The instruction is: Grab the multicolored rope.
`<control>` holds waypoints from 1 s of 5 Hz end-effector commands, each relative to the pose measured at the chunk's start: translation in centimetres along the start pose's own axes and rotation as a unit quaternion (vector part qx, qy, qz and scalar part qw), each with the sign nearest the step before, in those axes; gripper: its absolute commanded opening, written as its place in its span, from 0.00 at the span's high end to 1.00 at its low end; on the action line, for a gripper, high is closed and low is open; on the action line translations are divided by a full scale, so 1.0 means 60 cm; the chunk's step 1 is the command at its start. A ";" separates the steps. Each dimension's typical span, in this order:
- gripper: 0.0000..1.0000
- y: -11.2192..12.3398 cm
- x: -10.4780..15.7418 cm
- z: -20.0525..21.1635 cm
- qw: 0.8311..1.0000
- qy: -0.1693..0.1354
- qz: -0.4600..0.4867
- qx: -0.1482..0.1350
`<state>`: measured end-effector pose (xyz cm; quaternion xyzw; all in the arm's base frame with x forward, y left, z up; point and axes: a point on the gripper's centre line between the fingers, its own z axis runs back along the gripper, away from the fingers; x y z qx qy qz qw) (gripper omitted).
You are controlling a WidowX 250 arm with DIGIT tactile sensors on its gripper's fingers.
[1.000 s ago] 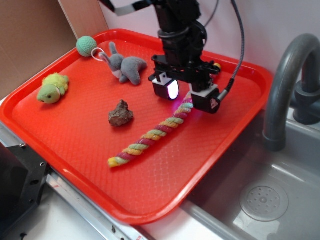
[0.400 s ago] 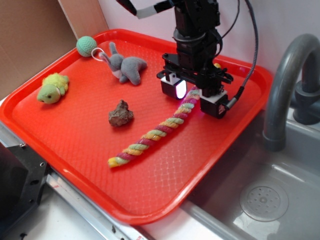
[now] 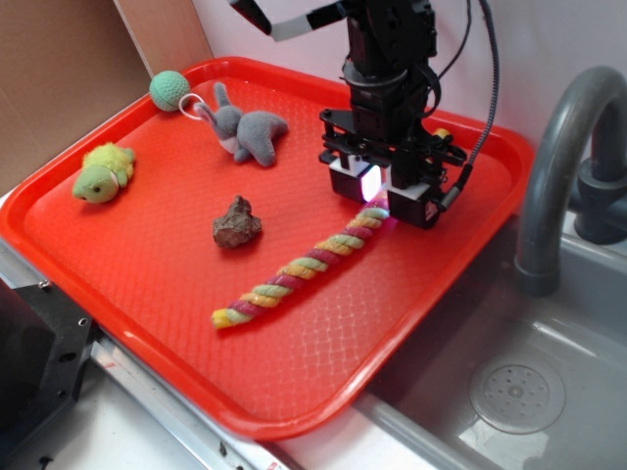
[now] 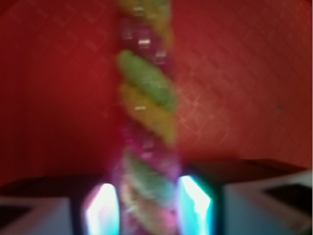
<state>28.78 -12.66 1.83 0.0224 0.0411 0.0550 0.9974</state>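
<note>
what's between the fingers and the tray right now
The multicolored rope runs between the two fingers, clearest in the wrist view; the gripper straddles its far part on the red tray.

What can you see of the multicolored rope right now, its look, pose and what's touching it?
The multicolored rope is a thick twisted fabric cord of yellow, pale green and magenta-red strands. It lies flat and nearly straight on the red tray, running diagonally from near the front edge up past the gripper. In the wrist view its far part sits between the two lit fingers, which flank it closely; firm contact is unclear. No toy touches it.
</note>
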 end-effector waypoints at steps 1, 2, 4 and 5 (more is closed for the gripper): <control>1.00 0.034 0.003 0.067 0.998 -0.036 0.027 0.035; 1.00 0.052 -0.036 0.146 0.997 -0.068 0.037 0.001; 1.00 0.178 -0.139 0.283 0.974 -0.159 0.108 -0.120; 1.00 0.194 -0.148 0.337 0.977 -0.138 0.097 -0.133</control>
